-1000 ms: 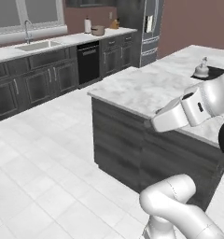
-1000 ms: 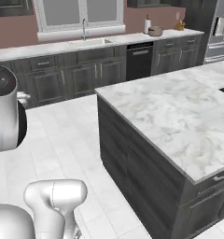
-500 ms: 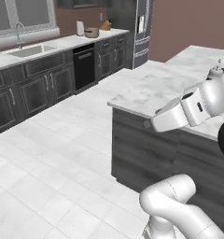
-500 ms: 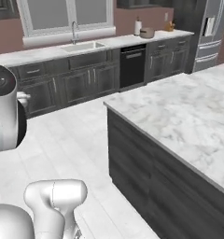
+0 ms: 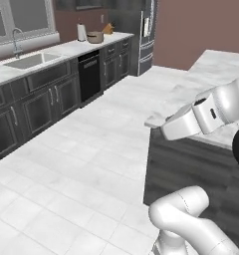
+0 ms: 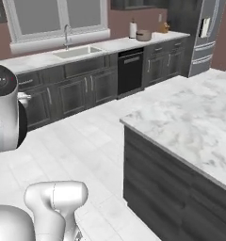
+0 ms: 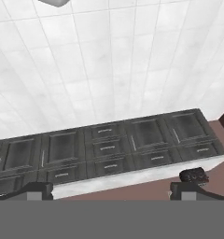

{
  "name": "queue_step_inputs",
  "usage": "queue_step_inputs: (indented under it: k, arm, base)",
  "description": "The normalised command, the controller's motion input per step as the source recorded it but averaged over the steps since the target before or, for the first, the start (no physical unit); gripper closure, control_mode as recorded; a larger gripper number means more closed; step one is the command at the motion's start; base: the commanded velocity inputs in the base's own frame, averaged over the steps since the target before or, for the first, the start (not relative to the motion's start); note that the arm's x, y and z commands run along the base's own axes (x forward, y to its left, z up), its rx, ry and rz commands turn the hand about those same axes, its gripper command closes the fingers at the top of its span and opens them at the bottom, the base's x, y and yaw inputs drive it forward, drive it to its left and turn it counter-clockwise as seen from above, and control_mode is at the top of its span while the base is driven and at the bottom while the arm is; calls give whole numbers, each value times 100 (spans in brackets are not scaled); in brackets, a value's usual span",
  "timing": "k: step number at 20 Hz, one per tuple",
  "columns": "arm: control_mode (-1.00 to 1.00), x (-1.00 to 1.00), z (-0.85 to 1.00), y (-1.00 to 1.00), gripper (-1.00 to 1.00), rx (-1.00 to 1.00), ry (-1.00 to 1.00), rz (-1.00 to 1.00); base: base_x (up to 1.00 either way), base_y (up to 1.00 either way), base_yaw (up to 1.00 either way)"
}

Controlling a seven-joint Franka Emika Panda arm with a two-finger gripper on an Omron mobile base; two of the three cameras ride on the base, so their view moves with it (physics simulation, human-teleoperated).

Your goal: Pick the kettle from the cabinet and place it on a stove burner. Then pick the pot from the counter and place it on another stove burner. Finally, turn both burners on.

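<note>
While the gripper [image 7: 112,190] hangs open and empty, its two dark fingertips [image 7: 37,189] set wide apart with nothing between them, the robot's white arm [image 5: 201,113] is folded close to its body beside a marble-topped island [image 6: 195,123], a carrying posture that suits crossing the room rather than reaching for anything. The pot [image 6: 143,35], a round taupe vessel, sits well across the tiled floor [image 5: 91,164] on the far counter [image 6: 110,46], just beside a white paper-towel roll [image 6: 133,29] and near the tall steel fridge [image 6: 204,33]; further along that counter are the sink [image 6: 81,51] and its tap under the window [image 6: 58,16], with a black dishwasher [image 6: 130,70] below. Dark wall cabinets [image 6: 131,4] hang above the pot's end of the counter; their contents cannot be made out from here.

The hand view looks down and outward over floor tiles to a run of dark drawers [image 7: 107,151], which appear upside down because the wrist is rolled over. A small dark object [image 7: 194,175] lies at that counter's edge, too blurred to identify.

With the hand empty and every fixture out of reach, the job appears to be at its second part, the kettle already on the island's stove: the base most likely needs to close on the far counter before picking up the pot.
</note>
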Motion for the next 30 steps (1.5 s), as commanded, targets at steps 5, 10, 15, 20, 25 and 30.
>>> queue_step_inputs:
  k: [5,10,15,20,25,30]
  arm:
    - [100,0,0,0,-100,0,0,0]
    - [100,0,0,0,-100,0,0,0]
    - [100,0,0,0,-100,0,0,0]
    - [100,0,0,0,-100,0,0,0]
    - [100,0,0,0,-100,0,0,0]
    - [100,0,0,0,-100,0,0,0]
  base:
    - [63,100,-22]
    - [67,99,-24]
    - [72,97,-25]
    - [74,89,-23]
    - [86,60,-15]
    - [97,23,-5]
